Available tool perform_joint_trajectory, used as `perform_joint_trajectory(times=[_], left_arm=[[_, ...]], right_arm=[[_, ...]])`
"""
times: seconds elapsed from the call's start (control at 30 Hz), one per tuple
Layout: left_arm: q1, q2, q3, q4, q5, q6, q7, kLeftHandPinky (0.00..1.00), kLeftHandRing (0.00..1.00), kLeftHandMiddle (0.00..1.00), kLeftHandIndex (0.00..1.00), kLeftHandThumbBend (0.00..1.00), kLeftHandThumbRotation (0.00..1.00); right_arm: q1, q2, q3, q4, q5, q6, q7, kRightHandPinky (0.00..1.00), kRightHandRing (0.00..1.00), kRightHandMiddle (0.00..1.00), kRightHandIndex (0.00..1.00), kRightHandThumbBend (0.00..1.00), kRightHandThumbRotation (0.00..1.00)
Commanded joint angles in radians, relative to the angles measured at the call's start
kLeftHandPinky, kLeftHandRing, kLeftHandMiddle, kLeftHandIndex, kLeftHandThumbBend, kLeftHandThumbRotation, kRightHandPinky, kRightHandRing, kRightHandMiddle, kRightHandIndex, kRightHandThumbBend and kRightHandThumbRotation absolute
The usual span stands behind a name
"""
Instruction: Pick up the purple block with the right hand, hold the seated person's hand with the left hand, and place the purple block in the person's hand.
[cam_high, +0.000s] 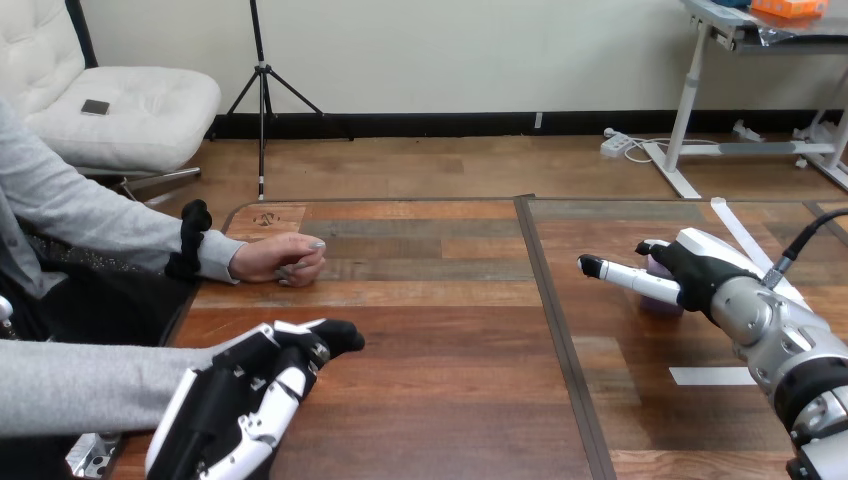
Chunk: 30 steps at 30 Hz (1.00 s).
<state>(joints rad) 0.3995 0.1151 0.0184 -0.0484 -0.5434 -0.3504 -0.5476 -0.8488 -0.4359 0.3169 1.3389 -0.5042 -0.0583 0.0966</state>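
Both hands look empty: right hand (700, 272) fingers straight across purple block (660, 300) on counter (450, 400), contact unclear. Close your fingers round it squarely before lifting; left hand (250, 400) relaxed, open.

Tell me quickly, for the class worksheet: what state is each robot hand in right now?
Left hand: open, holding nothing.
Right hand: at the purple block; whether it grips it cannot be told.

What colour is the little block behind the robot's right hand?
Pale purple. The block peeks out behind the right hand, head view.
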Motion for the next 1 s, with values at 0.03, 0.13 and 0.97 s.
perform_joint_trajectory(times=[0.03,0.13,0.97], left_arm=[[-0.014,-0.038,0.003,-0.082,-0.017,0.008,0.021,0.76,0.69,0.65,0.44,0.00,0.00],[-0.012,-0.036,0.001,-0.084,-0.005,0.000,0.024,0.76,0.69,0.65,0.44,0.00,0.00],[-0.017,-0.047,-0.006,-0.078,0.009,-0.007,0.049,0.65,0.67,0.63,0.42,0.00,0.00]], right_arm=[[0.052,0.034,-0.016,0.003,0.024,-0.010,0.012,0.95,1.00,0.99,0.95,0.88,1.00],[0.059,0.037,-0.019,0.005,0.026,-0.012,0.008,0.95,1.00,0.99,0.95,0.88,1.00],[0.062,0.028,-0.007,-0.005,0.020,-0.051,0.024,0.94,0.99,0.98,0.94,0.91,1.00]])
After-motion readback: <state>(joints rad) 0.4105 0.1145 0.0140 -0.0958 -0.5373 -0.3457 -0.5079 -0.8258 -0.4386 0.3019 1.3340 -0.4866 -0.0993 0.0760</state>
